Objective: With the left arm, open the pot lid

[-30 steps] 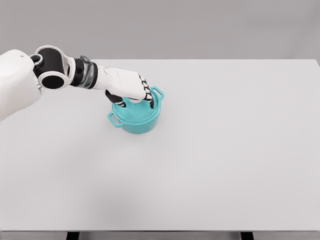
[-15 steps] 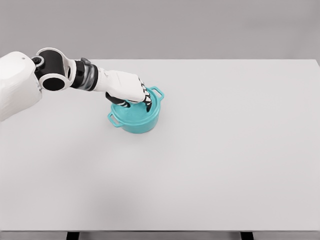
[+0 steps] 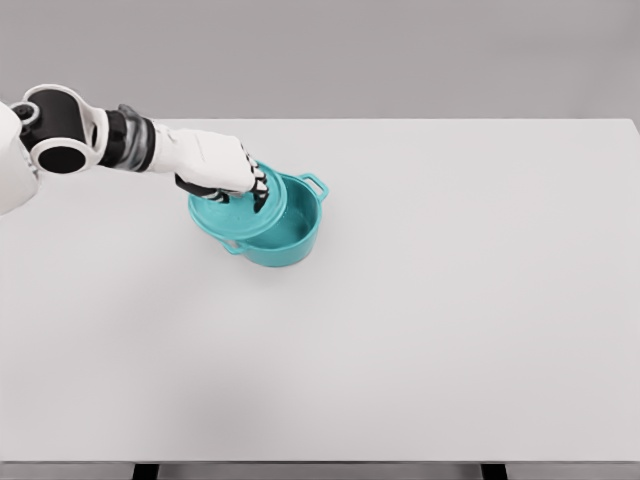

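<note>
A teal pot (image 3: 290, 235) with two side handles stands on the white table (image 3: 430, 300), left of the middle and toward the back. Its round teal lid (image 3: 232, 213) is off the rim, lifted and shifted to the left, still overlapping the pot's left side. My left hand (image 3: 240, 185) is shut on the lid from above, fingers curled over its top where the knob is hidden. The pot's inside shows on the right, and nothing can be seen in it. My right arm does not show.
The table's far edge runs just behind the pot, with a grey wall beyond. The table's front edge lies along the bottom of the picture.
The left hand has lifted the lid off the pot and carried it left. The arm has drawn back toward the left. The pot has stayed in place.
</note>
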Robot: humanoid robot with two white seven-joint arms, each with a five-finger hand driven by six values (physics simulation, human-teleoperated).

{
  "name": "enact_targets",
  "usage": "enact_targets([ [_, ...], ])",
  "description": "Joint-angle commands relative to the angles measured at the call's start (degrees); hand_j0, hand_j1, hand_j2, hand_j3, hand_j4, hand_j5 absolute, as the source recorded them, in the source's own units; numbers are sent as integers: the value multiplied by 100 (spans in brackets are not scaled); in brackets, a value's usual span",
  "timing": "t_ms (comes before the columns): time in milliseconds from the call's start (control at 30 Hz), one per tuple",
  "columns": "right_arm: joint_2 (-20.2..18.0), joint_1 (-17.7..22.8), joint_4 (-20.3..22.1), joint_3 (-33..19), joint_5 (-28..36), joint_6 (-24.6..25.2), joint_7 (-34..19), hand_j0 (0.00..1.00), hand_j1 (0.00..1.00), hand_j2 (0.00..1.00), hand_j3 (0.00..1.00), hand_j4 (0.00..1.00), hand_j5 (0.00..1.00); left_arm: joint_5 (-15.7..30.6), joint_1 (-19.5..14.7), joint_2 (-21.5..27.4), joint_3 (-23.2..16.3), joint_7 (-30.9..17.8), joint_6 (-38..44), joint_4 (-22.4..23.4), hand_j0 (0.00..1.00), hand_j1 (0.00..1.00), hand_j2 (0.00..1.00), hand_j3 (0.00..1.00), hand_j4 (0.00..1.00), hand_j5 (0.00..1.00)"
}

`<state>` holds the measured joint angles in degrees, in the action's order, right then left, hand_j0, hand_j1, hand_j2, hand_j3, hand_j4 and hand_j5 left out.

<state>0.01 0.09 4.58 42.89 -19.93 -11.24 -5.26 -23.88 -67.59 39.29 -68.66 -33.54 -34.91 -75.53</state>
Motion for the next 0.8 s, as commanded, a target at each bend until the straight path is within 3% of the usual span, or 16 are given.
enact_targets([
  [0, -1, 0, -1, 0, -2, -1, -1, 100, 100, 100, 100, 100, 100, 15, 0, 395, 72, 5, -9, -15, 46, 46, 46, 46, 46, 46],
  [200, -1, 0, -1, 0, -2, -1, -1, 100, 100, 100, 100, 100, 100, -20, 26, 1116, 81, -13, -9, -6, 46, 46, 46, 46, 46, 46],
  [367, -1, 0, -1, 0, -2, -1, -1, 100, 100, 100, 100, 100, 100, -143, 79, 1230, 63, -21, -9, 12, 47, 47, 47, 47, 47, 47],
  [433, -1, 0, -1, 0, -2, -1, -1, 100, 100, 100, 100, 100, 100, -134, 114, 1230, 63, -13, -9, 3, 60, 60, 60, 60, 60, 60],
  [500, -1, 0, -1, 0, 7, -1, -1, 100, 100, 100, 100, 100, 100, -117, 114, 1221, 72, -13, -9, 12, 88, 88, 88, 88, 88, 88],
  [533, -1, 0, -1, 0, 7, -1, -1, 100, 100, 100, 100, 100, 100, -108, 114, 1221, 72, -4, -9, 12, 94, 94, 94, 94, 94, 94],
  [600, -1, 0, -1, 0, -2, -1, -1, 100, 100, 100, 100, 100, 100, -99, 123, 1204, 63, -4, -9, 20, 100, 100, 100, 100, 100, 100],
  [767, -1, 0, -1, 0, -2, -1, -1, 100, 100, 100, 100, 100, 100, -73, 114, 1230, 63, -4, -9, 21, 100, 100, 100, 100, 100, 100],
])
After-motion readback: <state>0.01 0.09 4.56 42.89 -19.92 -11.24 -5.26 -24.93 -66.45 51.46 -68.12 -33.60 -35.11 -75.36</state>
